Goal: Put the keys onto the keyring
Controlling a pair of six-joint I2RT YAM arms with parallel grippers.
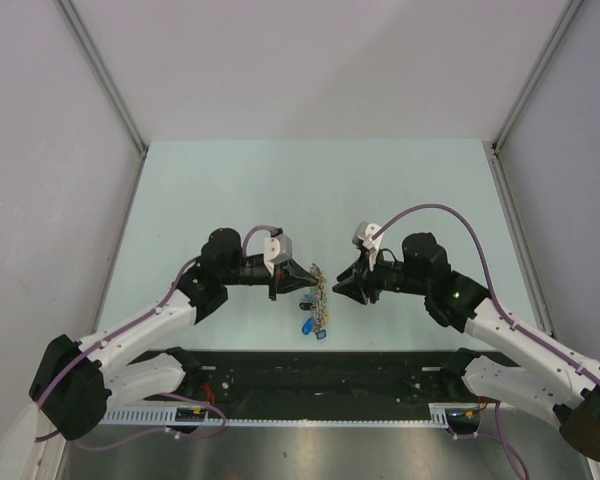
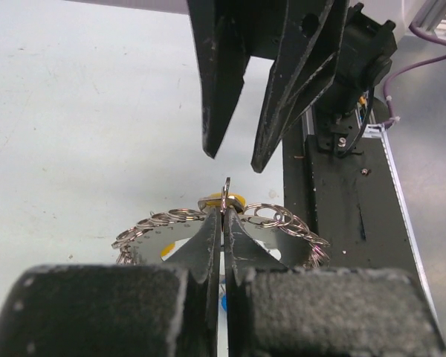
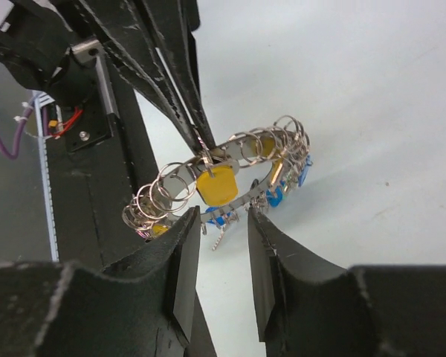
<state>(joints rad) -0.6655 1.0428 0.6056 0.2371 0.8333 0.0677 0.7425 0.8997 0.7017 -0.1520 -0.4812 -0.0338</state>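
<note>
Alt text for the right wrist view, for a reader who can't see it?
The left gripper, black fingers shut, pinches the far edge of a large round grey metal keyring fringed with small wire rings and tiny keys with yellow and blue plastic heads. The right gripper's black fingers stand open at its near edge.

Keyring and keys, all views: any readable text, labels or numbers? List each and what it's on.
No readable text in any view.
keyring: bare metal, no stamp visible.
yellow key head: blank face.
blue key heads: too small to tell.
black base plate: no label visible.
</note>
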